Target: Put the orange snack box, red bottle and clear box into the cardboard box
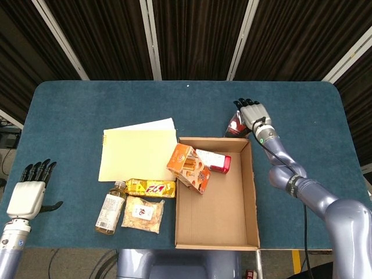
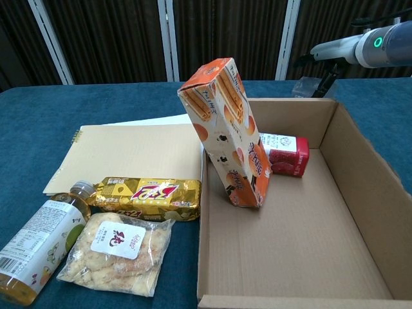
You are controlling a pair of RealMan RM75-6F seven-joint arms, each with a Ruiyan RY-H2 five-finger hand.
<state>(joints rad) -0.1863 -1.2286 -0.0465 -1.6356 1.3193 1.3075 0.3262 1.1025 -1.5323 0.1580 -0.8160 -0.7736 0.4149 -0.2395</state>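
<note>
Even, bright overhead light, soft shadows, sharp focus in both views, dark background beyond.

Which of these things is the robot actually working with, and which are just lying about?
For the job: snack box, red bottle, clear box under the right hand, cardboard box.

Lying about: notepad, drink bottle, gold packet, clear bag.
</note>
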